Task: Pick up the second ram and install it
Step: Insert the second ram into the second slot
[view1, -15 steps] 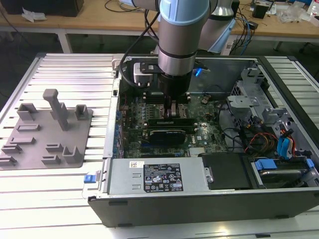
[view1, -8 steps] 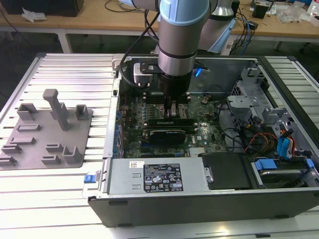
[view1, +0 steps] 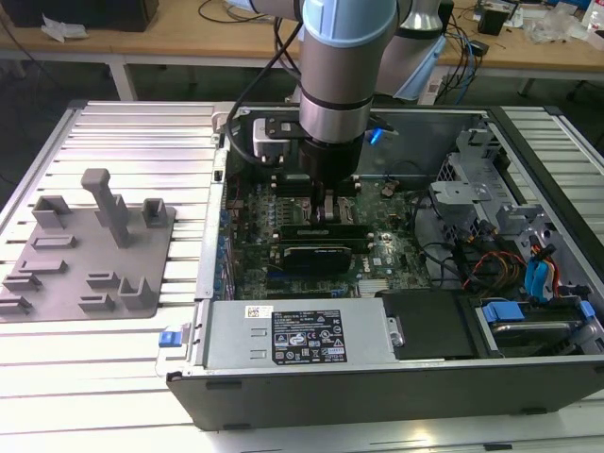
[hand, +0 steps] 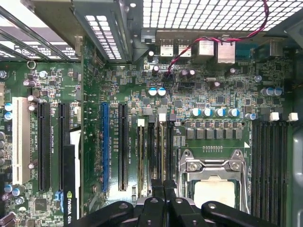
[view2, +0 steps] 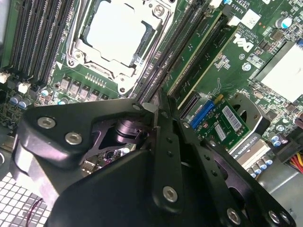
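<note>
My gripper (view1: 326, 200) is low inside the open computer case (view1: 377, 387), over the memory slots beside the processor socket (hand: 213, 187). In both wrist views its black fingers (view2: 163, 142) are shut close together. The second ram (hand: 161, 151) shows edge-on as a thin greenish strip standing in a slot with a white latch at its end. It runs straight under my gripper (hand: 163, 190), which is closed over its top edge. Another similar strip (hand: 140, 151) stands two slots over. The part of the stick under the fingers is hidden.
A black expansion card (view1: 321, 250) sits in the motherboard just in front of the gripper. The grey fixture block (view1: 90, 245) lies on the ribbed table at the exterior view's left. The power supply (view1: 302, 330), drive bays and cables (view1: 491, 255) crowd the case's front and right.
</note>
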Tool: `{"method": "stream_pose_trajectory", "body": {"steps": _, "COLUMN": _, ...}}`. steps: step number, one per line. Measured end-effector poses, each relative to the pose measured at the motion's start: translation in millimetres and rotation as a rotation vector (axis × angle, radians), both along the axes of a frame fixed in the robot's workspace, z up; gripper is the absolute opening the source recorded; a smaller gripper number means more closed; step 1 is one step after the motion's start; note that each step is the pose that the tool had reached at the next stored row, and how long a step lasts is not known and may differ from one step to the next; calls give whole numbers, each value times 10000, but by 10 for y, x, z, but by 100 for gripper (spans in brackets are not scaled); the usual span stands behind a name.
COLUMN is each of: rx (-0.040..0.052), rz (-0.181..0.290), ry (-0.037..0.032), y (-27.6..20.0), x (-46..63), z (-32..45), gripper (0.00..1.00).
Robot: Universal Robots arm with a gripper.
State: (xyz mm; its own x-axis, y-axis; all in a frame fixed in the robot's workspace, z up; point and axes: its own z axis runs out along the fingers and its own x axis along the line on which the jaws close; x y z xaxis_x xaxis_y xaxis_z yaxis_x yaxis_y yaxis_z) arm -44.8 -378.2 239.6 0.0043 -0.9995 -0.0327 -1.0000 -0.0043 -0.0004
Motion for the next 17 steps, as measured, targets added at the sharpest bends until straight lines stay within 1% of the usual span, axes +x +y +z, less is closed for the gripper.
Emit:
{"method": "stream_pose_trajectory", "body": {"steps": 4, "rx": 6, "rz": -10, "ry": 0, "y": 0, "x": 0, "z": 2, "gripper": 9}}
{"method": "stream_pose_trajectory", "body": {"steps": 10, "rx": 11, "rz": -304, "ry": 1, "y": 0, "x": 1, "z": 2, "gripper": 9}}
{"method": "stream_pose_trajectory", "body": {"steps": 17, "rx": 10, "rz": -318, "ry": -4, "y": 0, "x": 0, "z": -3, "gripper": 9}}
